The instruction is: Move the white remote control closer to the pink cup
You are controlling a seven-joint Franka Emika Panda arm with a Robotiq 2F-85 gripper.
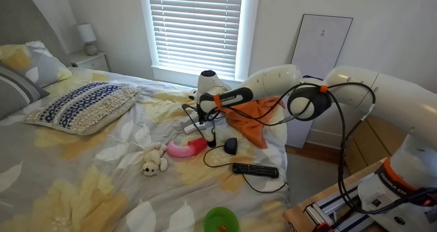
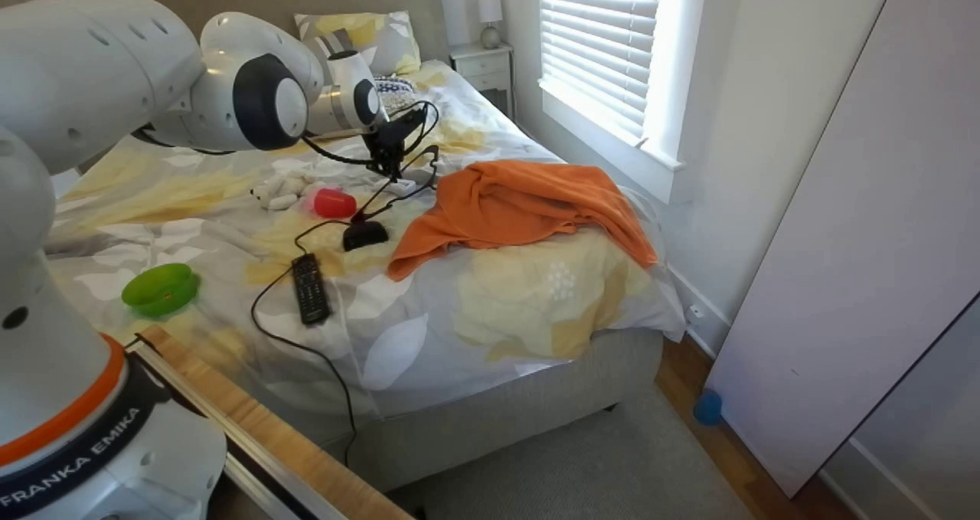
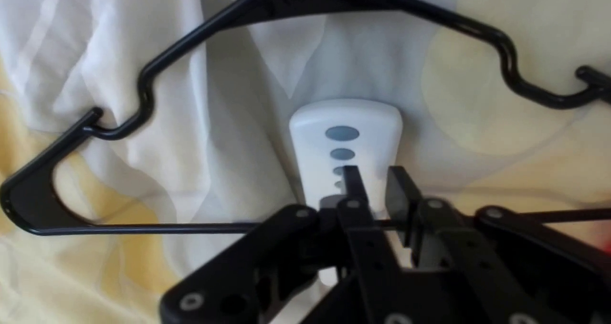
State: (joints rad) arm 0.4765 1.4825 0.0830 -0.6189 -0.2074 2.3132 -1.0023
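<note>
The white remote control (image 1: 188, 128) lies on the bed under my gripper (image 1: 201, 120). It also shows in an exterior view (image 2: 401, 188) and in the wrist view (image 3: 365, 157), with oval grey buttons. My gripper (image 3: 375, 171) is partly open, with a gap between its fingertips and nothing visible between them. The fingertips are over the remote and hide its lower half; contact cannot be told. The pink cup (image 1: 181, 150), with a red end, lies apart from the remote, nearer the teddy. A bit of red shows at the wrist view's right edge.
A black hanger (image 3: 167, 228) crosses over the remote; its bar passes behind the fingers. Near the cup are a white teddy (image 1: 153, 160), a black cabled device (image 1: 230, 146) and a black remote (image 1: 256, 169). An orange cloth (image 2: 498, 206) and green bowl (image 2: 161, 290) also lie there.
</note>
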